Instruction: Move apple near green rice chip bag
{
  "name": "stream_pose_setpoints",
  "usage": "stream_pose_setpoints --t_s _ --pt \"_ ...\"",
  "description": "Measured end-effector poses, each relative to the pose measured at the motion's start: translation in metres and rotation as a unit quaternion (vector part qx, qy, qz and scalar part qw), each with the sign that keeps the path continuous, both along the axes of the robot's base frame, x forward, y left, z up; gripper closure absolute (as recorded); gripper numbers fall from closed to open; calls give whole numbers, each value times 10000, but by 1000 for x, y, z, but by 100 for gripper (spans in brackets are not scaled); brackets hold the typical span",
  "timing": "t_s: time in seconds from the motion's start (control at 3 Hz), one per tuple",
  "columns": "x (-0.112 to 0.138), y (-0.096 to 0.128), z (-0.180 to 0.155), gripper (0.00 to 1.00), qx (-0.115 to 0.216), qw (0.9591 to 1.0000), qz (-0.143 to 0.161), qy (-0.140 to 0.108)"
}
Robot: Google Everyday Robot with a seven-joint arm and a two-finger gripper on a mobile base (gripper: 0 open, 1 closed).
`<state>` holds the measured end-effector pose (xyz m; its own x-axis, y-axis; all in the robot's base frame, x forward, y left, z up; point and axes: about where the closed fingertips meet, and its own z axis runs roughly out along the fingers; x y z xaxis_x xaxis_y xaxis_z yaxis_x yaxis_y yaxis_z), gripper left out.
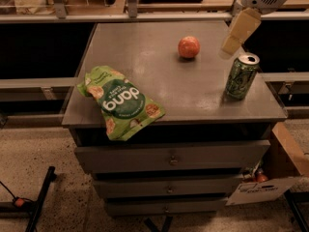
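The apple (189, 47) is small, round and red-orange; it sits on the far middle of the grey cabinet top (159, 81). The green rice chip bag (120, 102) lies flat at the front left of the top, its lower end hanging over the front edge. My gripper (232, 41) comes in from the upper right. It hangs above the top, to the right of the apple and just behind the green can (242, 76). It touches nothing and holds nothing that I can see.
The green drink can stands upright near the right edge of the top. The cabinet has drawers (171, 157) below. A cardboard box (285, 163) stands on the floor at the lower right. Black stand legs (41, 202) are at the lower left. Shelving runs along the back.
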<state>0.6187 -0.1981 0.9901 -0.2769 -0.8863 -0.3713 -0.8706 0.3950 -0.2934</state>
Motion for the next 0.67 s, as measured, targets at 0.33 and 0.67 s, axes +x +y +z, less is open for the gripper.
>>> stream_pose_setpoints --t_s 0.33,0.67 --pt "-1 1 -2 0 -10 10000 8 21" --pt "9 8 -12 0 161 9998 53 106"
